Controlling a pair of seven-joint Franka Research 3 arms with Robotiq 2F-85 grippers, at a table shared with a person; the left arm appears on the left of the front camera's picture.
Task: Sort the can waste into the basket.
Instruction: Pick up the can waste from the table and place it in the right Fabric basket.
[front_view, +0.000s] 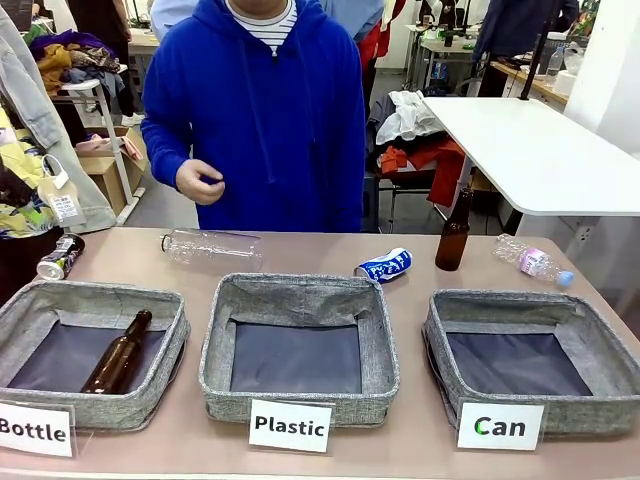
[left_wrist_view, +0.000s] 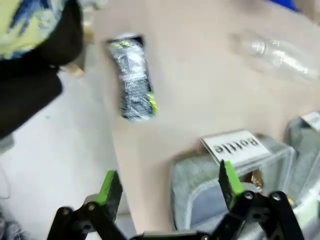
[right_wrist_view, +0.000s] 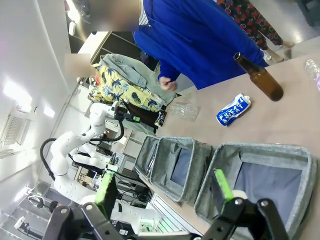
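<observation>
Broadly, you are looking across a tan tabletop (front_view: 300, 258) at a person in a blue hoodie (front_view: 270, 120) standing at its far side, with one hand (front_view: 200, 182) loosely curled above the far edge.

Along your near edge sit three grey fabric baskets in a row. The basket signed "Can" (front_view: 505, 302) is on the right and holds nothing. The middle basket (front_view: 215, 345) is signed "Plastic". The left basket (front_view: 90, 293) is signed "Bottle" and has a brown bottle (front_view: 118, 355) lying in it.

Beyond the baskets, a clear plastic bottle (front_view: 212, 247) lies to the far left of the middle one. An upright brown bottle (front_view: 453, 235) stands beyond the "Can" basket, and a crumpled clear bottle with a pink label (front_view: 532, 262) lies to its right.

You have two pieces of can waste, both out on the tabletop. The crushed blue-and-white can (front_view: 384, 265) lies on its side between the middle basket and the upright bottle. The dark can (front_view: 58, 258) lies at the far left edge.

Your left pincer (left_wrist_view: 168, 184) is spread wide and holds nothing, near the "Bottle" sign (left_wrist_view: 237, 147), with the dark can farther off. Your right pincer (right_wrist_view: 164, 186) is equally wide and holds nothing, high up and off to the near right of the "Can" basket.
</observation>
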